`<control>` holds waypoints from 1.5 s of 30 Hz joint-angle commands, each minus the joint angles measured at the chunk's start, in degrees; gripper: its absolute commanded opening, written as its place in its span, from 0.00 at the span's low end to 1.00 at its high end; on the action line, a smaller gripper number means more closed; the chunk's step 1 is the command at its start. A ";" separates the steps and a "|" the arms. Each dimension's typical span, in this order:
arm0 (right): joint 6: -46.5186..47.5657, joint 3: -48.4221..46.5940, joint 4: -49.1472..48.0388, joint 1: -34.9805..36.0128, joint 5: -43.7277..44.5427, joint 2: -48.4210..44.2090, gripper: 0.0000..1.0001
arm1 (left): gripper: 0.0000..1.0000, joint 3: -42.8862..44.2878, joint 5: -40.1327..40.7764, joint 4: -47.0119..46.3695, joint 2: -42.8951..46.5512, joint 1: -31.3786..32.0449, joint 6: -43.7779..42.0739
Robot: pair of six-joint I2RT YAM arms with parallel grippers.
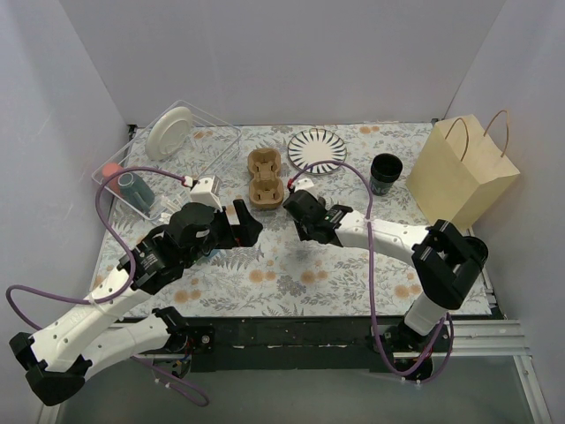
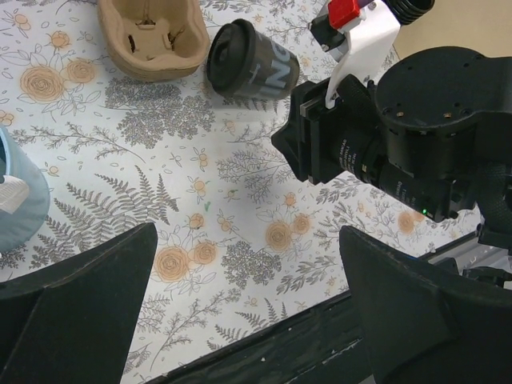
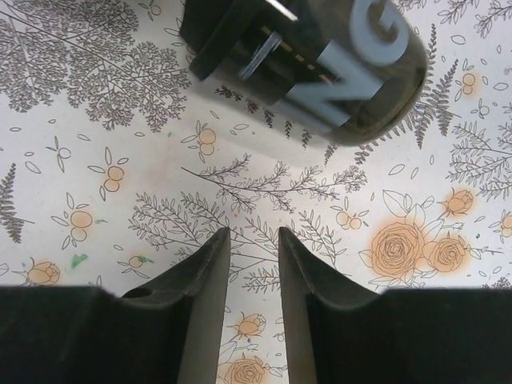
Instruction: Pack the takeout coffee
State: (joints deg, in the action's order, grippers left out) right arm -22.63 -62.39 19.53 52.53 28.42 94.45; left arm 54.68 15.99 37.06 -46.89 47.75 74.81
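Coffee cups, two of them, both rest out on the desk. The paper bag stands at the desk's right side, the clear bin at its far left, and the cardboard carrier in the middle. The upright cup stands just left of the bag. The tipped cup lies on its side just beside the carrier. The left end effector has its fingers wide apart, holding nothing. The right end effector, near the tipped cup, has only a narrow empty gap between its fingers.
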 commanded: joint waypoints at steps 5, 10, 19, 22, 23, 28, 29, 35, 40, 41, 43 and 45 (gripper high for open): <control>12.07 -2.99 -7.83 -0.24 -3.38 -4.11 0.48 | 0.98 1.40 2.20 0.56 2.33 -0.20 -2.56; 17.08 -8.97 -6.34 -5.06 -4.77 -1.73 0.60 | 0.98 1.75 2.47 1.17 3.65 -0.20 -2.91; 26.58 -18.29 -6.17 -11.31 -7.68 6.79 0.90 | 0.98 2.28 2.56 1.53 4.18 -0.20 -4.05; 30.45 -21.45 -5.21 -13.33 -8.03 10.30 0.95 | 0.98 2.37 2.03 1.44 3.57 -0.20 -4.75; 31.15 -21.72 -5.12 -13.94 -8.82 11.27 0.96 | 0.98 2.54 1.77 1.44 3.30 -0.28 -5.10; 36.07 -19.88 -9.15 -18.25 -15.68 10.84 0.97 | 0.97 5.08 0.71 1.79 -0.03 -0.20 -6.25; 35.30 -20.75 -8.98 -18.69 -15.42 11.01 0.97 | 0.96 5.44 0.88 1.79 -0.56 -0.20 -6.51; 14.74 -36.03 2.95 -19.75 -13.14 17.60 0.90 | 0.95 5.53 2.47 -0.49 -2.41 -0.20 -6.52; 6.21 -42.63 9.54 -18.70 -3.12 24.26 0.88 | 0.94 4.74 1.86 -1.81 -2.94 -0.20 -6.08; 3.24 -43.94 10.87 -18.70 -1.98 25.07 0.87 | 0.94 4.30 1.59 -1.99 -2.94 -0.20 -5.99; 1.37 -45.89 12.63 -18.52 -0.30 26.91 0.83 | 0.93 3.69 1.15 -2.34 -2.33 -0.20 -5.20; 0.14 -46.85 13.16 -17.73 2.84 27.71 0.80 | 0.94 2.29 0.89 -3.21 -1.19 -0.20 -4.85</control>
State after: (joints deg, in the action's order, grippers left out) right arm -14.87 -106.00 26.81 33.87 23.57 119.52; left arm 58.59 17.26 35.94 -49.89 47.75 69.45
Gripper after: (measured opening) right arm 0.824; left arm 0.937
